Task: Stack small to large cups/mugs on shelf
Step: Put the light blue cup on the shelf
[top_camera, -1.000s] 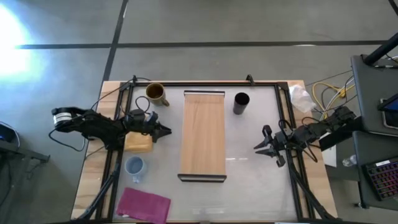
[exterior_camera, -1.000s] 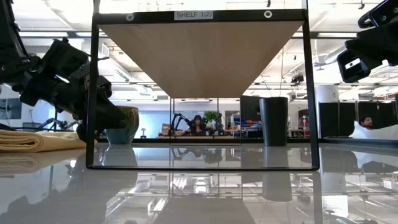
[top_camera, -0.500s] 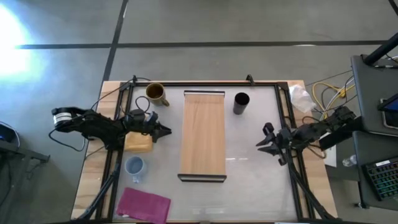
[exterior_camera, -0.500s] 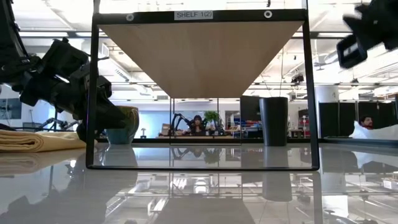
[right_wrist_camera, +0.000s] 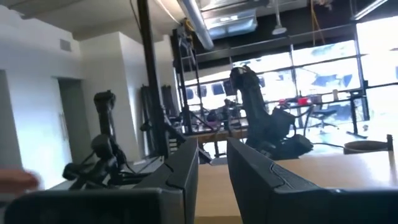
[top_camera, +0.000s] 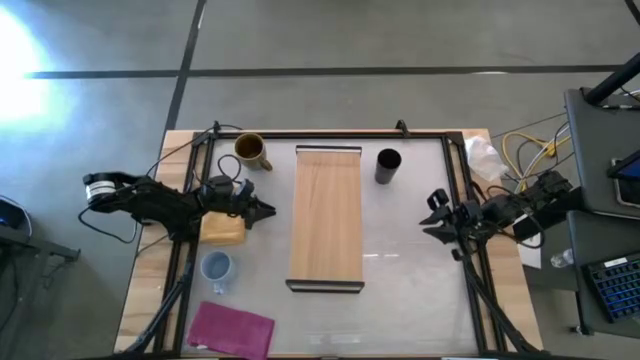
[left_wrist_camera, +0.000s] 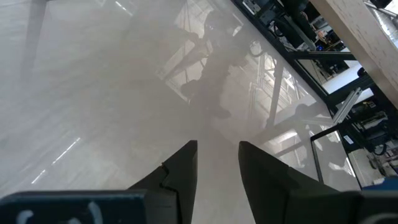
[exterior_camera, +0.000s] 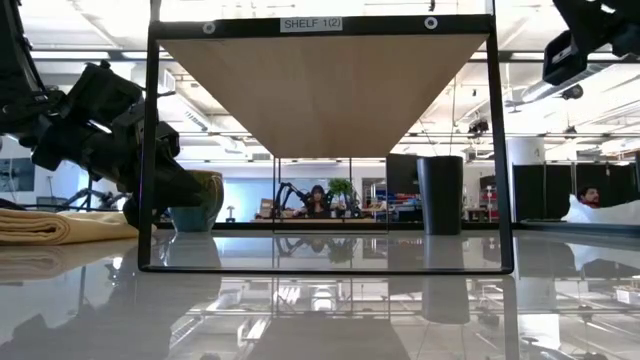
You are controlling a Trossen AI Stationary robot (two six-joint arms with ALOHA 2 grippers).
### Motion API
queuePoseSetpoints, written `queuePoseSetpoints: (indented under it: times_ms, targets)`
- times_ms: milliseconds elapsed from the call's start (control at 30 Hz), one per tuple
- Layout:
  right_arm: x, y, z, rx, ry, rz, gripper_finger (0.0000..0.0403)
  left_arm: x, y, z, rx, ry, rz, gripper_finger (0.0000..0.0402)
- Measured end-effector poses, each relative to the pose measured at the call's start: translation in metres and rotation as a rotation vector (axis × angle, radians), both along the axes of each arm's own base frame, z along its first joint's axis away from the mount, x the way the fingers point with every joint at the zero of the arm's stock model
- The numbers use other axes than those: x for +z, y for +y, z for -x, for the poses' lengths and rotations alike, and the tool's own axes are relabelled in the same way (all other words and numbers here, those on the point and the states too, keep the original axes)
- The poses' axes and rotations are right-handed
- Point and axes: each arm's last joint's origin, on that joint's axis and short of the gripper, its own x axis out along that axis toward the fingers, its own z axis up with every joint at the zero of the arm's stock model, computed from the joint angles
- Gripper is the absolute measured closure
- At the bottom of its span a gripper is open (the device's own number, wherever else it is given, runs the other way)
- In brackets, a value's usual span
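still untouched, blue cup (top_camera: 216, 266) just in front of left gripper (top_camera: 268, 210), black cup (top_camera: 388, 161) well apart from right gripper (top_camera: 432, 215); fingers narrowly parted

Three drinking vessels stand on the desk (top_camera: 400, 300): one small light-blue cup (top_camera: 216, 266), one mustard-brown handled mug with a dark inside (top_camera: 250, 150) and one taller black cylindrical cup (top_camera: 388, 165). There is one long light-wood shelf board with dark short ends (top_camera: 327, 217). Two cloths lie there, one folded yellow cloth (top_camera: 222, 229) and one magenta cloth (top_camera: 232, 329). Two dark robot arms reach in, each with one two-fingered pincer: the left pincer (top_camera: 262, 211) and the right pincer (top_camera: 434, 218).
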Motion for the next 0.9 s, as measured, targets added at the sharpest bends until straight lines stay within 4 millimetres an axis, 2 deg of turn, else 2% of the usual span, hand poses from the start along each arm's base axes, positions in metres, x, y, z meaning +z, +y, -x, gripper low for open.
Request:
queuePoseSetpoints:
  times_ms: [233, 433, 667, 900]
  targets:
    - [0.000, -0.001, 0.000, -0.019, 0.007, -0.027, 0.0323, 0.000, 0.000, 0.000, 0.000, 0.000, 0.000, 0.0298]
    - [0.000, -0.001, 0.000, -0.044, -0.004, 0.025, 0.0324, 0.000, 0.000, 0.000, 0.001, -0.001, 0.003, 0.0298]
    - [0.001, -0.001, 0.000, -0.043, -0.009, -0.004, 0.0328, 0.008, 0.004, -0.008, 0.108, -0.041, 0.324, 0.0298]
    - [0.001, -0.002, 0.000, -0.056, -0.003, -0.026, 0.0324, 0.021, 0.012, -0.019, 0.187, -0.094, 0.289, 0.0298]
